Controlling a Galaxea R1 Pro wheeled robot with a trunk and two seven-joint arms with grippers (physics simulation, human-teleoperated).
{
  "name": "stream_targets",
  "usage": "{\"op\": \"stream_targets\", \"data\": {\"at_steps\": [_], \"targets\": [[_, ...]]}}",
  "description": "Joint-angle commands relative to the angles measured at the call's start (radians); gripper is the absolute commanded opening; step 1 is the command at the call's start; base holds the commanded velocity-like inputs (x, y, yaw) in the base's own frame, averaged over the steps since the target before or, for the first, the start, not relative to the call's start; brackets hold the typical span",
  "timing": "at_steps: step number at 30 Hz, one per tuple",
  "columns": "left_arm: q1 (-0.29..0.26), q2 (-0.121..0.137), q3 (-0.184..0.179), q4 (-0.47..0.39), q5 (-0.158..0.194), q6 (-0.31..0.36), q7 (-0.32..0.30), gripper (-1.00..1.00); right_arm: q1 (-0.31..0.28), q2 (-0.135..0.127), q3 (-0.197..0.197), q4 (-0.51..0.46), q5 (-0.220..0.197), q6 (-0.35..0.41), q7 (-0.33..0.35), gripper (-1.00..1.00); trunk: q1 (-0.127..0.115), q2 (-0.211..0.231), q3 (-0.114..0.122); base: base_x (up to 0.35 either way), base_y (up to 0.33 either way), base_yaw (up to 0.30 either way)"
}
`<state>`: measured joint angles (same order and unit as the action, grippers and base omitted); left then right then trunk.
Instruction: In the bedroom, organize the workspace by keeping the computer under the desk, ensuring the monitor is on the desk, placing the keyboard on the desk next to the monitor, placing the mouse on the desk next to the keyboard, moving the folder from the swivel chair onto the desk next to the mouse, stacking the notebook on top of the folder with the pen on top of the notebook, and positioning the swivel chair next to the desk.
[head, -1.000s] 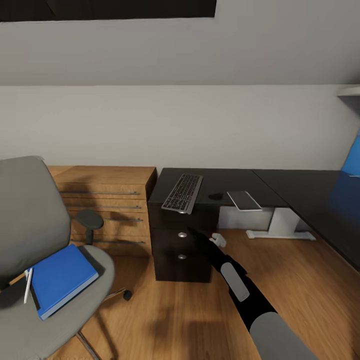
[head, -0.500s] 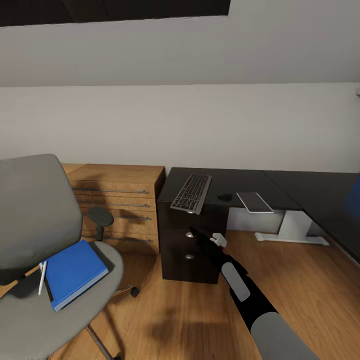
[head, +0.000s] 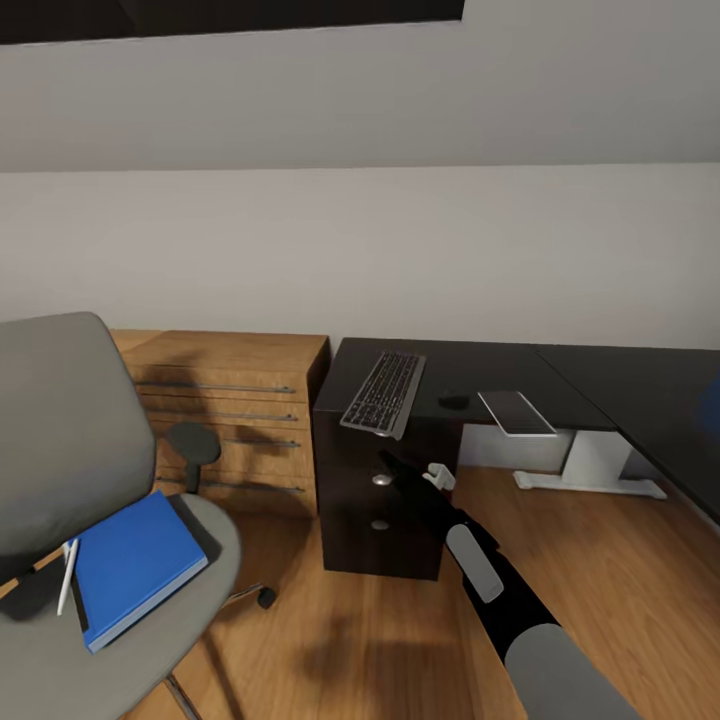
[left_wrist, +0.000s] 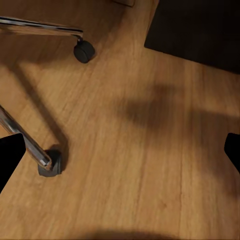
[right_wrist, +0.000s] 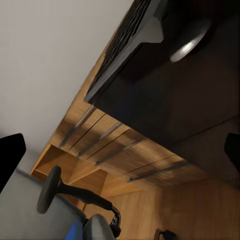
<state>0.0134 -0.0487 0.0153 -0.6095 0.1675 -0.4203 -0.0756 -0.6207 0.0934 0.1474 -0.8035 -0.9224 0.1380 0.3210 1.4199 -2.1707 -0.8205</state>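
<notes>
The blue folder (head: 135, 565) and pen (head: 67, 590) lie on the swivel chair (head: 60, 450); the keyboard (head: 384, 392) overhangs the worktop's (head: 480, 365) front edge. Both end effectors' fingers spread wide, gripping nothing.

The whole head view has swung since a second ago, a move of the camera and not of the furniture. The desk (head: 600, 375), the keyboard (head: 384, 392) and the dresser (head: 235, 400) now sit further right in the picture. The blue panel (head: 714, 410), broad at the right edge a second ago, is now only a sliver. More of the chair (head: 60, 430) back shows. Over the last half second the desk and dresser barely shift. Meanwhile the chair, with the folder (head: 130, 565) and pen (head: 68, 590) on its seat, lies slightly lower and further left. Whether the chair itself rolled cannot be told.
</notes>
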Motion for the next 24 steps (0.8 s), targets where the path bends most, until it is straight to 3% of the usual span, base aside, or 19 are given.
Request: {"op": "stream_targets", "data": {"at_steps": [1,9,24], "targets": [[0.0,0.0,0.002,-0.001,0.01,0.0,-0.008,1.0,-0.001,0.0,0.0,0.0,-0.01,-0.002,0.002,1.0,0.0,0.0,-0.001,0.026,0.0,0.0],[0.0,-0.003,0.001,-0.001,0.01,0.0,-0.009,1.0,-0.001,-0.001,0.0,0.001,-0.011,-0.087,0.003,1.0,0.0,0.0,-0.001,0.174,0.0,0.0],[0.0,-0.003,0.0,-0.001,0.01,0.0,-0.009,1.0,-0.001,-0.003,0.0,0.001,-0.012,-0.096,0.003,1.0,0.0,0.0,-0.001,0.138,0.0,0.0]]}}
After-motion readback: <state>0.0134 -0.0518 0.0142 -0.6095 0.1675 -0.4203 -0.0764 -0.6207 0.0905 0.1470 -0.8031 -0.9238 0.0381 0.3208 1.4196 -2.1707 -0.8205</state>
